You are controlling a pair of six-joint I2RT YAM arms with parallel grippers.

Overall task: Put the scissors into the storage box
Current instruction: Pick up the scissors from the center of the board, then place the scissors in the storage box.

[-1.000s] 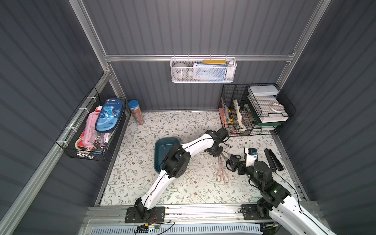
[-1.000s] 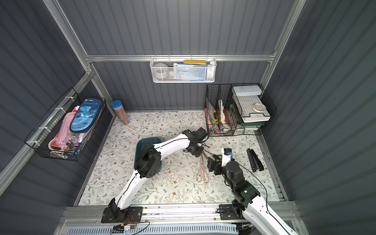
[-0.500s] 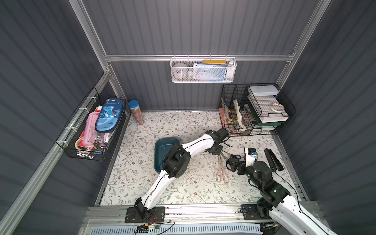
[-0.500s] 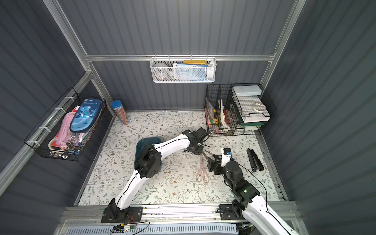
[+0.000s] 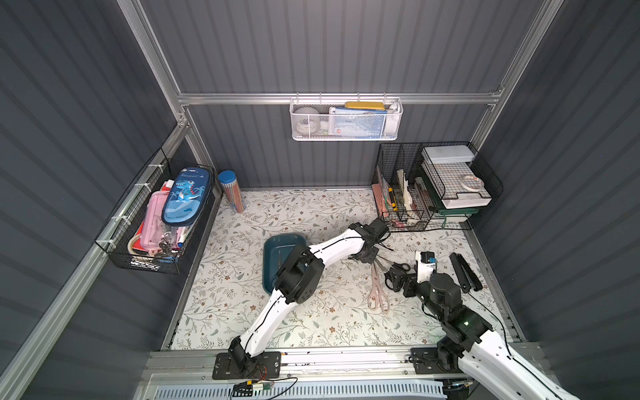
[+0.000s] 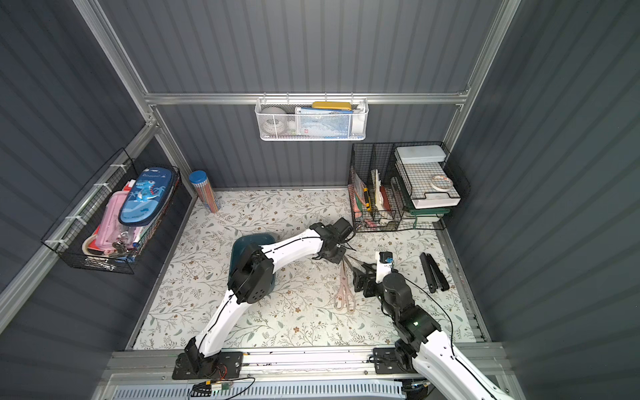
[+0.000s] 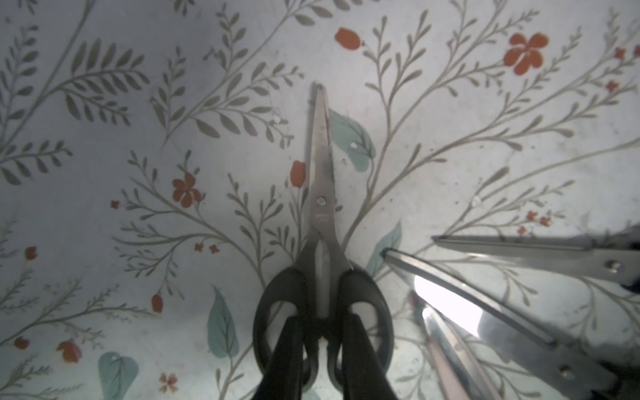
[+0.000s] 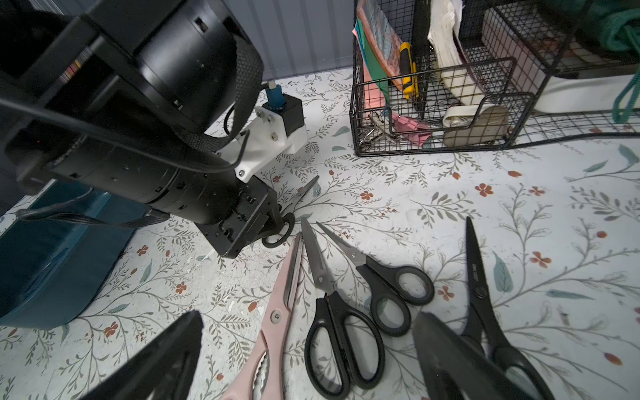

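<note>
Left pincer (image 7: 320,325) has tightened on the handles of small black scissors (image 7: 320,194).

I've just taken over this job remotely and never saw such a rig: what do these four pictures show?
Two white robot arms with two-fingered grippers work over a floral mat. Two pictures look down from overhead; the other two come from a camera on each wrist. The left gripper has its jaws closed on the handles of the small black-handled scissors, which seem to lie flat on the mat. The right gripper hangs open above more pairs: pink shears and three black-handled pairs. The teal storage box beside the left arm shows no scissors in the part not hidden by the arm.
</note>
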